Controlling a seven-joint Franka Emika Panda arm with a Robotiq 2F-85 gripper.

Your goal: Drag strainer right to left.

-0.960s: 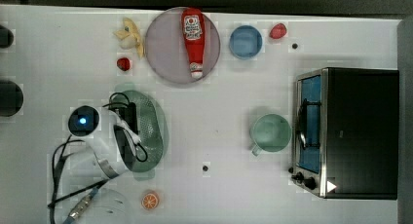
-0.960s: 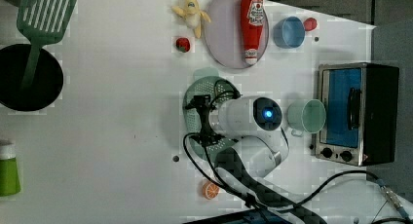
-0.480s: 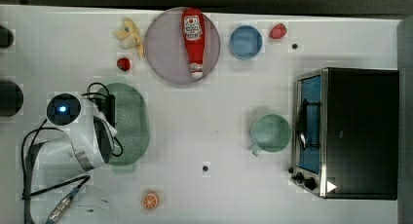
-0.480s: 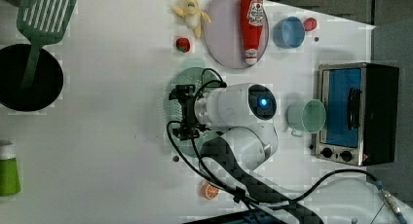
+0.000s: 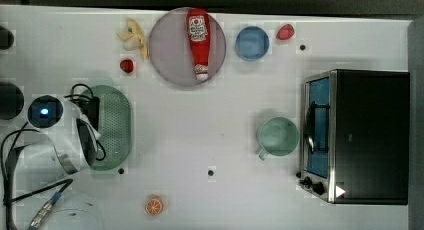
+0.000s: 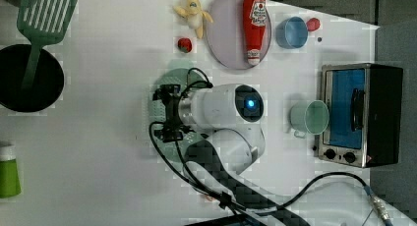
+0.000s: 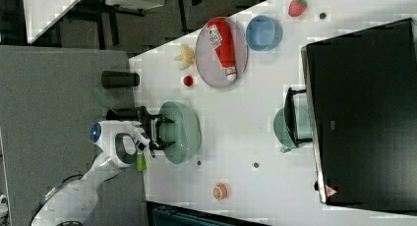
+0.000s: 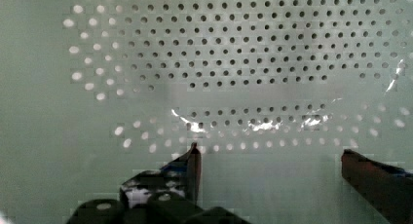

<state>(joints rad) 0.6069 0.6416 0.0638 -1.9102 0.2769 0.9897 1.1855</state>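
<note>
Tool [image 8: 270, 158] gapes wide, holding nothing, inside one strainer [image 5: 116, 127]; one mug [image 5: 278, 136] well apart.

In the top view the strainer [image 5: 114, 127] lies far left of the mug [image 5: 278, 136] and oven [image 5: 357, 135].

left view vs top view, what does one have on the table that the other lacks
Left view alone: a dark green slotted plastic spatula standing in a tall black cup whose rim the top view shows too, and a bright green bottle at the left view's left edge.

Top view alone: an orange slice clear of the arm.

Both: the pale mint-green oval plastic strainer partly under the arm, the red ketchup bottle on a grey round plate, the round blue bowl, the mint-green mug and the toaster oven.
</note>
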